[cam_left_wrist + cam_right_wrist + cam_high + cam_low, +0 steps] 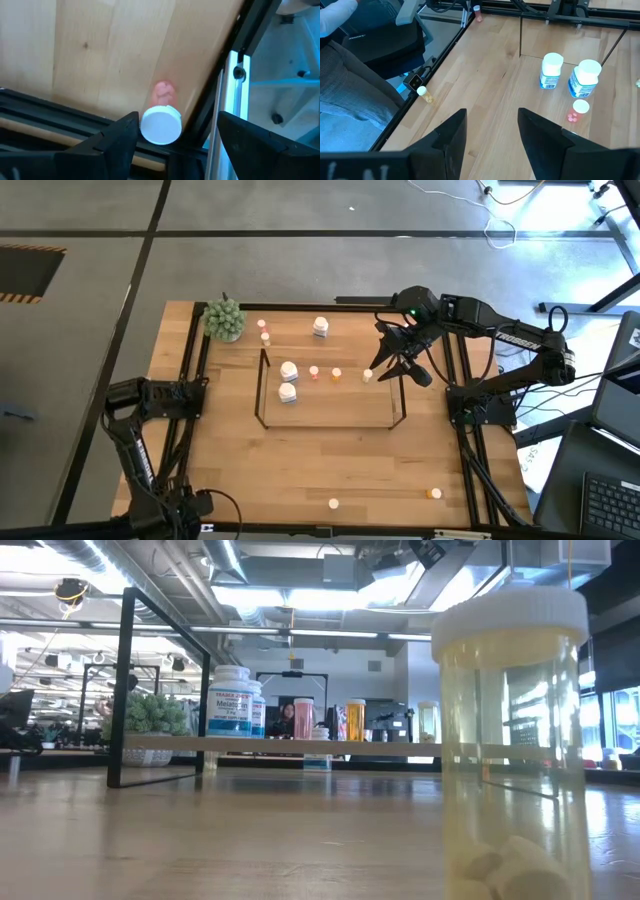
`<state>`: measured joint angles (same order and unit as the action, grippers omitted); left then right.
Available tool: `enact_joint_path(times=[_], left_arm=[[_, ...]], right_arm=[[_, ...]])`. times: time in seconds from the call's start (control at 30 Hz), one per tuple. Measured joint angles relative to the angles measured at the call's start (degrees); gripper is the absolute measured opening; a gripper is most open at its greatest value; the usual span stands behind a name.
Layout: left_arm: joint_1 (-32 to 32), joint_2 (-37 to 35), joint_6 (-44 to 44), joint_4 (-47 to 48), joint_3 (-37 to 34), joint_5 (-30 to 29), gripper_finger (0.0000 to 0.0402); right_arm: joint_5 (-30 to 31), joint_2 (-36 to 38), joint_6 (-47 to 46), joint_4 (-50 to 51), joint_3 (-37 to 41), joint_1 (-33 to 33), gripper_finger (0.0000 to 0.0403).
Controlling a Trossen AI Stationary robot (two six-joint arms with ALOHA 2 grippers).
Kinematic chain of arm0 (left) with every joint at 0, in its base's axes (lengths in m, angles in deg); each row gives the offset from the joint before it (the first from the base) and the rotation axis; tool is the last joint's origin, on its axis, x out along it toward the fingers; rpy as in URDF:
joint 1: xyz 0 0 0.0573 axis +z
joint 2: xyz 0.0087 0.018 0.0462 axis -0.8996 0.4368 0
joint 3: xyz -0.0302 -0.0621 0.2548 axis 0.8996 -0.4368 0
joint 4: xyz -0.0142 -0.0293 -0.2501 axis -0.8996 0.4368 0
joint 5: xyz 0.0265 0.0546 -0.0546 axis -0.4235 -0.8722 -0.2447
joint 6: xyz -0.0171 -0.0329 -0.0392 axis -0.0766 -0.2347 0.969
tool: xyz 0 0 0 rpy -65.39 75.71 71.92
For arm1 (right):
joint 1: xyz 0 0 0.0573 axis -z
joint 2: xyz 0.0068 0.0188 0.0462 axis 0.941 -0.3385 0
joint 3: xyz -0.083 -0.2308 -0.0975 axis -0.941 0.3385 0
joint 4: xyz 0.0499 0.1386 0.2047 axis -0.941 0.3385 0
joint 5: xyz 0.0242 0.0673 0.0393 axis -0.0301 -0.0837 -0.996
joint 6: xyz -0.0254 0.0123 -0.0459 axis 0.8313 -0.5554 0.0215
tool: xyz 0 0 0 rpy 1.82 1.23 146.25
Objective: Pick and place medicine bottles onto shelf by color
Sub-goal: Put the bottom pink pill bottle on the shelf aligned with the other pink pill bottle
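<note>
While the left gripper waits at the near-left corner, its fingers gape wide, empty. Right gripper, fingers spread and empty, hovers at the shelf's three o'clock end.

Overhead down, low level, both see shelf

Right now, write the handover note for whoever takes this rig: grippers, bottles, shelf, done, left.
Left gripper: open, parked at the table's left side; a pink bottle by the frame sits ahead of it, ungripped.
Right gripper: open, empty, over the shelf's right end.
Done: on the shelf, two white bottles, then a pink one, an orange one and a cream one in a row.
Left: a third white bottle and two small bottles beyond the shelf near the plant; a loose cream bottle and a loose orange bottle at the near edge.
</note>
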<state>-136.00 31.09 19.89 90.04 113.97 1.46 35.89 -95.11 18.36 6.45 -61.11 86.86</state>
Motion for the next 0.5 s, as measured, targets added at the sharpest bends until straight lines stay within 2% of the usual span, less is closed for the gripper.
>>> enact_joint_path(times=[0.5], left_arm=[[-1.1, 0.0, -0.2, 0.2, 0.0, -1.8, 0.0265]], right_arm=[[0.0, 0.0, 0.0, 0.0, 0.0, 0.0, 0.0179]])
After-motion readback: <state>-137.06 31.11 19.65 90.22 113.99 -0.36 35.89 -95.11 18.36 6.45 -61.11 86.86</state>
